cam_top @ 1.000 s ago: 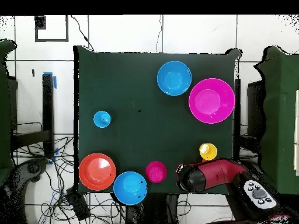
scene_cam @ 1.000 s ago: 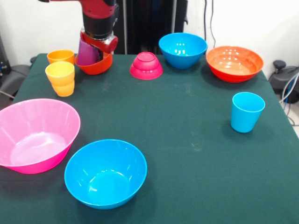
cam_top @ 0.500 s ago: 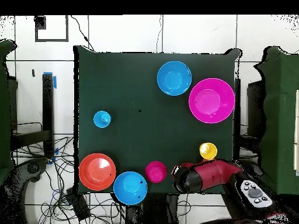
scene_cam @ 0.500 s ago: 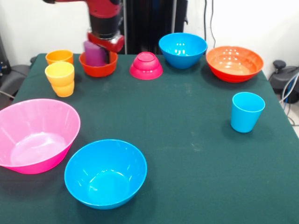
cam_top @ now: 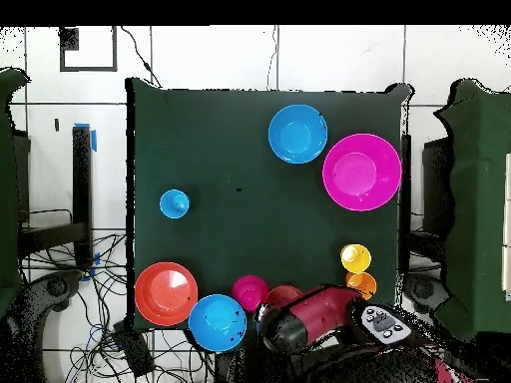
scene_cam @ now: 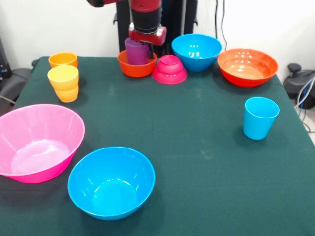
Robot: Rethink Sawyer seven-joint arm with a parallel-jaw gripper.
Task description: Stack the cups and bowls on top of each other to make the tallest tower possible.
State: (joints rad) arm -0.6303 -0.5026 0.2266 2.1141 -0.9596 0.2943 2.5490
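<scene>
Table (scene_cam: 206,142): we see a dark green cloth covering it.
Wall (scene_cam: 266,24): plain white behind the table; we see a thin cable (scene_cam: 222,19) hanging down it.
Floor (cam_top: 200,58): pale tiles with dark joints; we see loose cables (cam_top: 100,329) beside the table.

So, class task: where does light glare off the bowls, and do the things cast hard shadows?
Front view: bright ceiling-light spots sit inside the near blue bowl, the pink bowl and the wide orange bowl; the light blue cup casts only a soft, faint shadow. Overhead view: the colours look flat, with little glare on the green table.
</scene>
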